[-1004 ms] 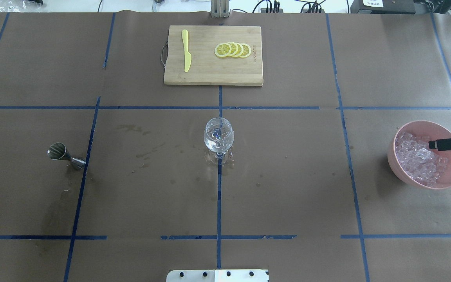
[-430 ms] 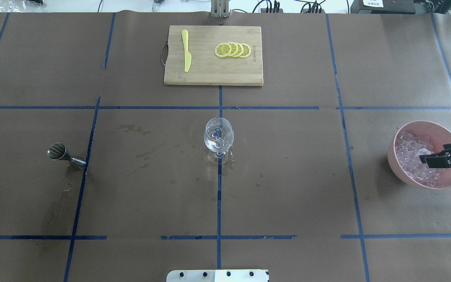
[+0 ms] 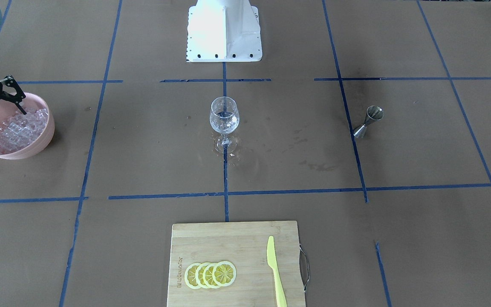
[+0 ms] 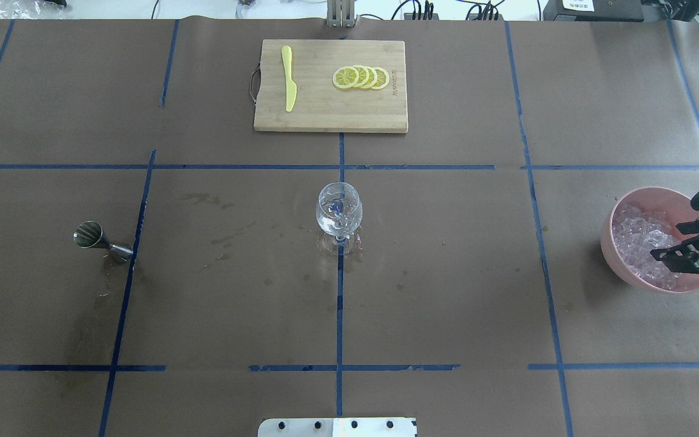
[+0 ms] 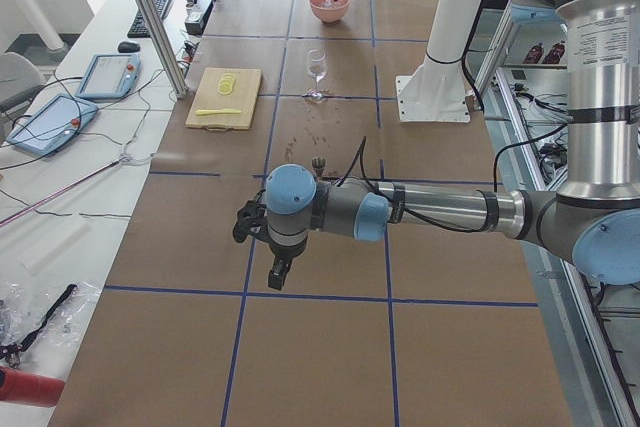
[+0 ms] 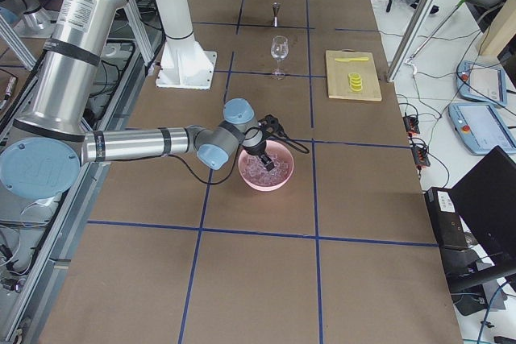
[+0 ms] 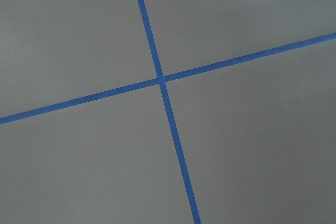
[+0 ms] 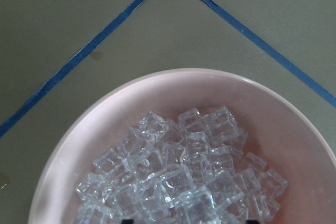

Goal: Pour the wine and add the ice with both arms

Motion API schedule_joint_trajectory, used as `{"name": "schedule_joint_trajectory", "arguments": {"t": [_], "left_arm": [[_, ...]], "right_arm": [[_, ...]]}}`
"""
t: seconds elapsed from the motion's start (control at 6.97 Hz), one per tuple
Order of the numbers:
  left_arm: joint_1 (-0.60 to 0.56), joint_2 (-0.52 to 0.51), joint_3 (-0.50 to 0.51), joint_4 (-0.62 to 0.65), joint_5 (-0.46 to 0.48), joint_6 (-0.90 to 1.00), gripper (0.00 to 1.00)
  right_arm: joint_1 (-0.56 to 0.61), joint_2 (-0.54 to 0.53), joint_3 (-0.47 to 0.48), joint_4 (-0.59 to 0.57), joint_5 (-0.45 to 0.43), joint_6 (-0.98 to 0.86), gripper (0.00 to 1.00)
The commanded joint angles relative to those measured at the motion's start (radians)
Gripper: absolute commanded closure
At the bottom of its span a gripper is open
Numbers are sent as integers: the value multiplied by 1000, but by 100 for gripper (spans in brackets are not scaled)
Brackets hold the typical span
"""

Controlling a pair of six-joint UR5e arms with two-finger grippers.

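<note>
My right gripper hangs over the pink bowl with its fingers spread, tips down among the ice; contact cannot be judged. My left gripper hovers above the table, well apart from the wine glass; it is spread.

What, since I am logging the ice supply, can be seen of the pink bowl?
The pink bowl is round, smooth and plastic-looking, standing upright on the brown-papered table at the robot's far right, inside a blue-taped square. Clear ice cubes fill much of it. The right tool hangs open over the ice; whether its tips touch cubes cannot be told.
</note>
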Motion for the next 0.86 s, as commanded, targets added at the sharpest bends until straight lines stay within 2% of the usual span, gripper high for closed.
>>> {"name": "schedule_joint_trajectory", "arguments": {"t": [0.0, 0.43, 0.57, 0.72], "left_arm": [[0, 1, 2, -1, 0, 0, 0], [2, 1, 2, -2, -2, 0, 0], [2, 1, 0, -2, -2, 0, 0], [2, 0, 0, -4, -2, 0, 0]], "right_arm": [[-2, 29, -5, -34, 7, -55, 26], [1, 46, -39, -37, -1, -83, 28], [1, 46, -45, -37, -1, -83, 32], [1, 46, -47, -38, -1, -81, 43]]}}
